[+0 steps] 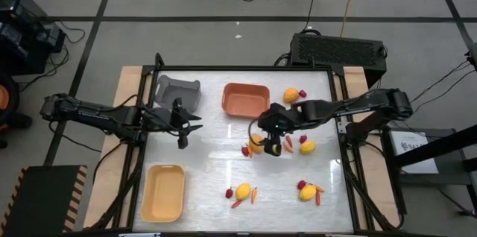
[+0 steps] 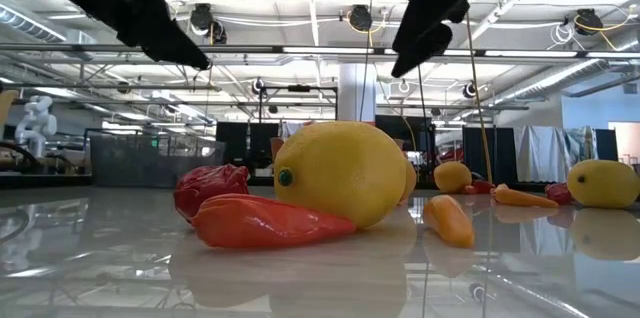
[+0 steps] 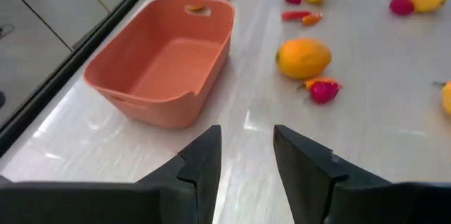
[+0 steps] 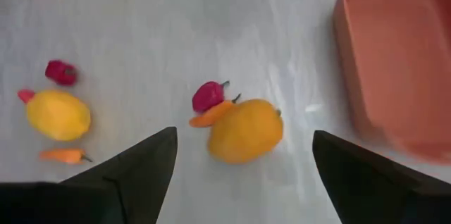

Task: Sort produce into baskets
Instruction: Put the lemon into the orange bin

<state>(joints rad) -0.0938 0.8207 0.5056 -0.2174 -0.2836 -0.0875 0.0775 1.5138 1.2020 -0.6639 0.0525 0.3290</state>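
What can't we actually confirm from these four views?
- High view: fruit under the right claw is partly covered by the arm.
- Low view: only the gray basket is clearly visible; the big yellow fruit blocks the table behind.
- Right wrist view: orange basket is cut off by the edge.

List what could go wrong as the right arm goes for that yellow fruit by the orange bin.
The right tool hangs open over the yellow fruit. A small carrot stick and red berry sit right against it, so closing may catch or scatter them. The rounded fruit could also roll toward the orange bin.
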